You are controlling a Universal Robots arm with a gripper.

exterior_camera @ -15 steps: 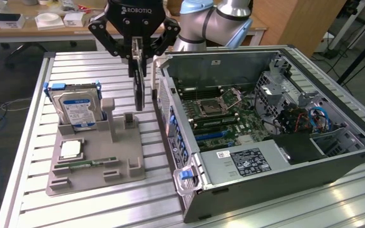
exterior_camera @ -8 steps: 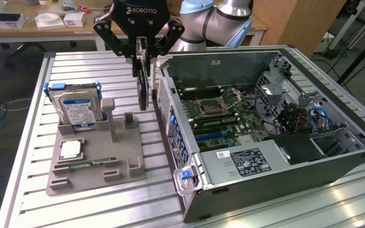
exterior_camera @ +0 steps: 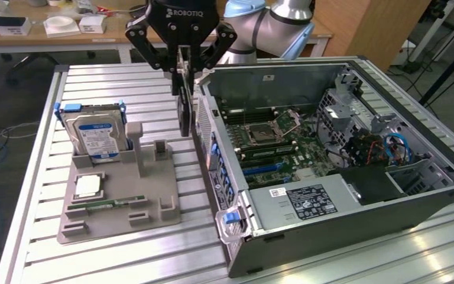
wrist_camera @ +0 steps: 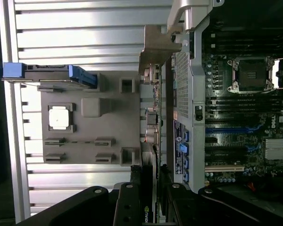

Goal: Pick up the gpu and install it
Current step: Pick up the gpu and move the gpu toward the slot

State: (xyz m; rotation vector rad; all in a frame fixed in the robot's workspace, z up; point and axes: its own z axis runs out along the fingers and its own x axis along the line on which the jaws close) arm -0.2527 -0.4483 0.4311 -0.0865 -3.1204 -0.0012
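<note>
Here, upper centre of the exterior view: my gripper (exterior_camera: pixel 184 72), partly closed, clamps the gpu (exterior_camera: pixel 184 112) edge-down, just beside the case (exterior_camera: pixel 330 220) wall, apart from the tray (exterior_camera: pixel 113 208).

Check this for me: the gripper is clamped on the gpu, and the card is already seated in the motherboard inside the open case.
Not seated. The gripper is clamped on the gpu, but the card hangs in the air outside the open case, beside its wall, as the exterior view shows.
</note>
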